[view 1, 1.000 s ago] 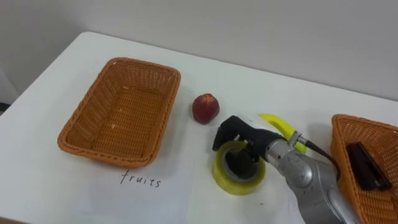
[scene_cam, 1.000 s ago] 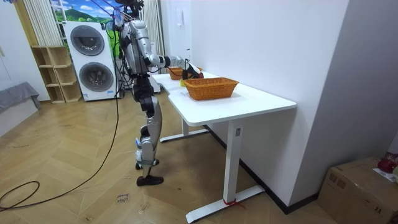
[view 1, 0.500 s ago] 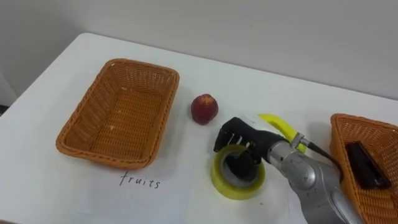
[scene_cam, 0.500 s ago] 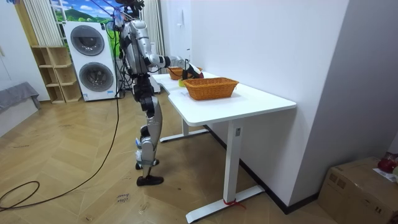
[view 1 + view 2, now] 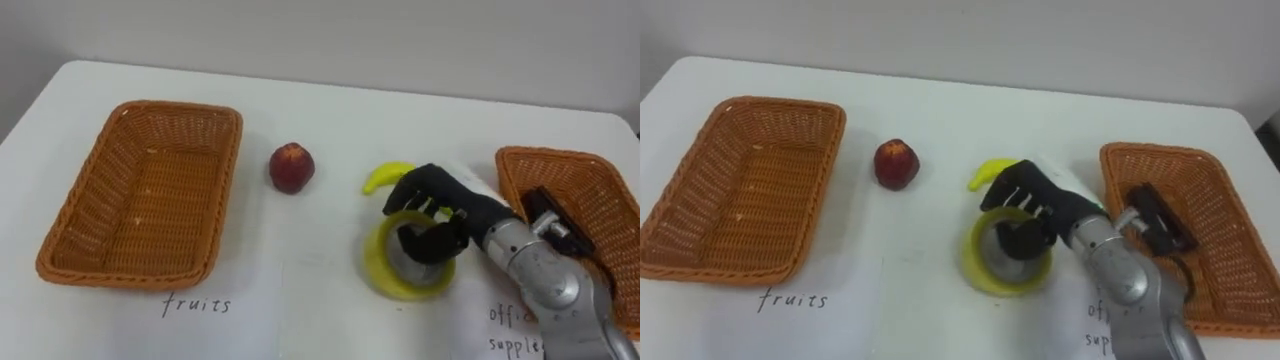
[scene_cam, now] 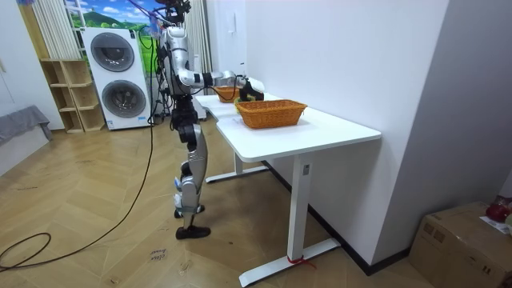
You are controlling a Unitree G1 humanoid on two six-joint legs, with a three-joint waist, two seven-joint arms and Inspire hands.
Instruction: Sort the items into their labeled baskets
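Now your view has swung toward the robot's right. That is the head turning, not the things sliding, and the office-supplies basket (image 5: 520,170) shows far more of itself than a second ago, with a black stapler (image 5: 555,218) lying in it. What has truly changed is the right hand (image 5: 440,198). In the room view its arm is stretched further out over the white table (image 5: 330,110) than half a second back. The fingers (image 5: 432,241) were already on the yellow tape roll (image 5: 400,280) and are now closed tighter, curled over its far rim and hooked down into the core. You have a grip on it.

Whether the roll has left the tabletop yet is hard to call from here. It looks flat or barely tipped.

So the tape sits in front of the banana, in your grasp and ready to travel. I'd judge the next stretch is a lift and a short carry to the right, clearing the wicker rim. Watch the banana (image 5: 383,176), just behind the hand and close enough to get nudged.

Fruit is still all to do. The peach (image 5: 291,167) waits near the fruits basket (image 5: 70,255), which holds nothing.
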